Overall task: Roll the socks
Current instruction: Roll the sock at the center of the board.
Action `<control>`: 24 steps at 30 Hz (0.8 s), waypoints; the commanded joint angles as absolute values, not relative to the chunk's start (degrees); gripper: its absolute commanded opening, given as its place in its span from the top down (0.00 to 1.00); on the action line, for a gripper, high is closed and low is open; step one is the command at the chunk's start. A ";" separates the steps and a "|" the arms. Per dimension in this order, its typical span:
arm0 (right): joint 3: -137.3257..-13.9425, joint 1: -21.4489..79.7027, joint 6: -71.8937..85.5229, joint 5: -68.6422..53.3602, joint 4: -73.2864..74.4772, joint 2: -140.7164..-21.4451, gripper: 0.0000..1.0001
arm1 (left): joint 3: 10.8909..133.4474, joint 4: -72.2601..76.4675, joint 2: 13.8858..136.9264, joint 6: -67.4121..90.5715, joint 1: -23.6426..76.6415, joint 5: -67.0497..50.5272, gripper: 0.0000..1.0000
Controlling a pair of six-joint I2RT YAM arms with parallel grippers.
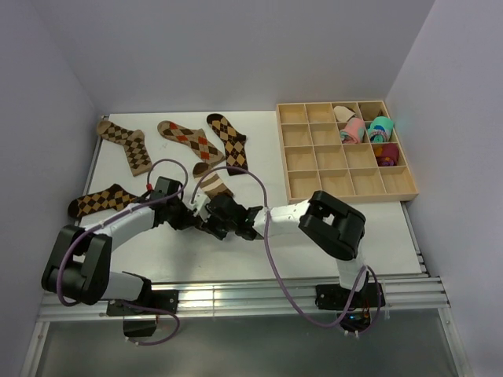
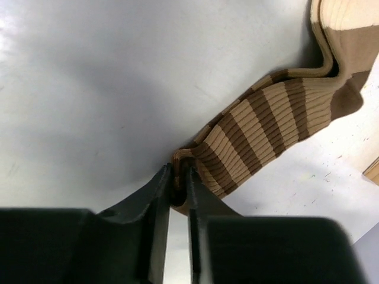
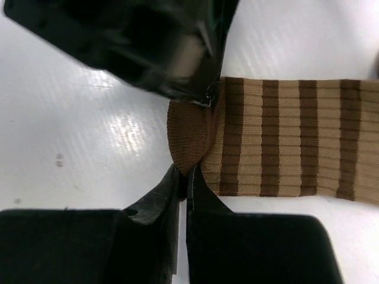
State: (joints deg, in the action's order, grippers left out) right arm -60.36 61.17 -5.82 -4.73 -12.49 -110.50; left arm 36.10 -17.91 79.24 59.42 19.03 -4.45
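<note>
A brown-and-cream striped sock (image 1: 214, 187) lies on the white table, with its near end between my two grippers. In the left wrist view my left gripper (image 2: 179, 177) is shut on a folded edge of this striped sock (image 2: 266, 130). My right gripper (image 3: 188, 173) is shut on the sock's brown cuff (image 3: 189, 133), and the striped part (image 3: 296, 136) stretches off to the right. From above, the left gripper (image 1: 195, 210) and the right gripper (image 1: 217, 217) meet tip to tip. Argyle socks lie flat behind them: one (image 1: 126, 143) at the far left, two (image 1: 189, 140) (image 1: 229, 141) in the middle.
Another argyle sock (image 1: 100, 202) lies beside the left arm. A wooden compartment tray (image 1: 302, 161) stands at the right, with pink (image 1: 352, 130) and teal (image 1: 380, 127) rolled bundles in its far compartments. Grey walls close in the table on three sides.
</note>
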 commanded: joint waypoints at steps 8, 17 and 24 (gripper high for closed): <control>-65.03 52.31 9.13 -27.32 -4.93 -113.99 1.00 | 29.19 -14.07 67.69 65.74 18.37 -1.49 0.41; -65.83 44.74 24.68 -45.77 -9.75 -120.14 1.00 | 20.66 -5.28 58.89 68.55 18.46 -2.99 0.30; -67.41 42.19 30.50 -49.57 -8.88 -124.36 1.00 | 18.90 -1.32 60.20 68.20 18.81 -4.31 0.34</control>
State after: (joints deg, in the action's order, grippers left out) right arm -66.35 42.70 27.55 -48.29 -11.40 -121.49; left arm 19.22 -6.00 59.86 68.14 18.57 -3.25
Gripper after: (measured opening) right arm 0.046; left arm 0.670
